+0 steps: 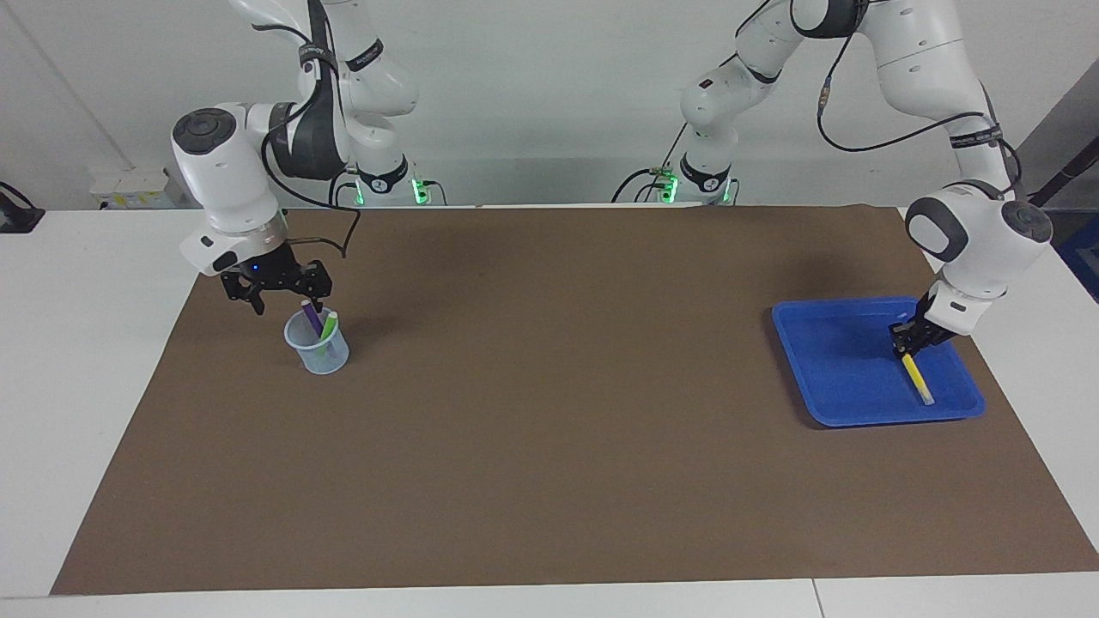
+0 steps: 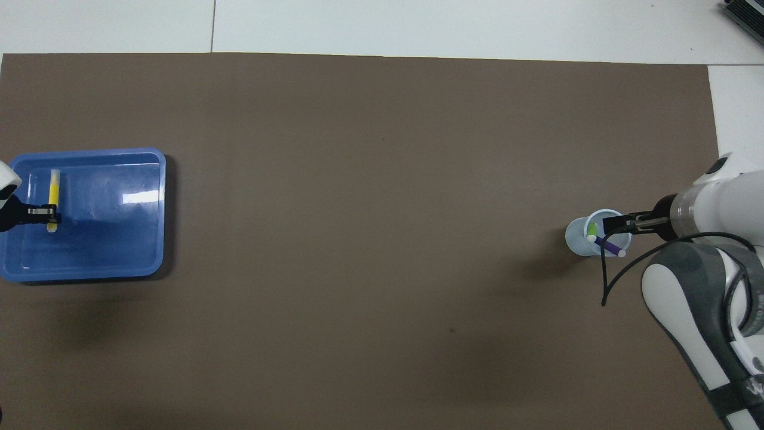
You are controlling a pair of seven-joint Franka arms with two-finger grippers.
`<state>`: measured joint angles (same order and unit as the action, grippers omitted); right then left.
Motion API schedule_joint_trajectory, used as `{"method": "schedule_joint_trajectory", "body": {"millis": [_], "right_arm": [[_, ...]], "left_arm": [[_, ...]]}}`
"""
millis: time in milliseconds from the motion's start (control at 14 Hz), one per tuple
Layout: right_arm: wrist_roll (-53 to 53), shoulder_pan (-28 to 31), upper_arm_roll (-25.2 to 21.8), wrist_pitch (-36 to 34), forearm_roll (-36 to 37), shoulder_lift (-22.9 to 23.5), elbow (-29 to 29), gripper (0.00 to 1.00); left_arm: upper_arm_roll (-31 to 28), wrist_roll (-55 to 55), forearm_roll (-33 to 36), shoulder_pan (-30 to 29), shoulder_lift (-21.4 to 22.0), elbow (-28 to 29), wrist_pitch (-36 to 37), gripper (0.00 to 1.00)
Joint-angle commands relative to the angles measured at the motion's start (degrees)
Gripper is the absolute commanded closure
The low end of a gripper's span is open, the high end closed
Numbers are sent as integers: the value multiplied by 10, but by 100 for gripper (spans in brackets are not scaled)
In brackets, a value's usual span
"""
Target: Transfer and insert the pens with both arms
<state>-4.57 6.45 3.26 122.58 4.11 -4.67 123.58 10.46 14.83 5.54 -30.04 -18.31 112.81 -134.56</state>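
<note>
The yellow pen (image 1: pixel 915 376) lies flat in the blue tray (image 1: pixel 846 386) at the left arm's end of the table. My left gripper (image 1: pixel 906 342) is down in the tray at the pen's end nearer the robots; in the overhead view it (image 2: pixel 45 214) crosses the yellow pen (image 2: pixel 54 191) in the tray (image 2: pixel 119 239). The purple pen (image 1: pixel 311 319) and the green pen (image 1: pixel 327 330) stand tilted in a translucent cup (image 1: pixel 318 354) at the right arm's end. My right gripper (image 1: pixel 283 299) hovers open and empty just above the cup (image 2: pixel 580 239), the green pen (image 2: pixel 592 230) and the purple pen (image 2: pixel 610 246).
A brown mat (image 1: pixel 549 429) covers most of the white table (image 1: pixel 86 386). A black cable (image 1: pixel 348 236) hangs from the right arm's wrist near the cup.
</note>
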Motion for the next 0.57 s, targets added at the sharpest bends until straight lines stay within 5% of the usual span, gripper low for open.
{"method": "schedule_joint_trajectory", "body": {"millis": [0, 499], "right_arm": [[13, 4, 8, -45, 6, -13, -22, 0], [14, 2, 8, -113, -7, -38, -57, 0]], "left_arm": [[-2, -58, 9, 20, 23, -3, 39, 100], [0, -100, 3, 38, 35, 1, 76, 100]]}}
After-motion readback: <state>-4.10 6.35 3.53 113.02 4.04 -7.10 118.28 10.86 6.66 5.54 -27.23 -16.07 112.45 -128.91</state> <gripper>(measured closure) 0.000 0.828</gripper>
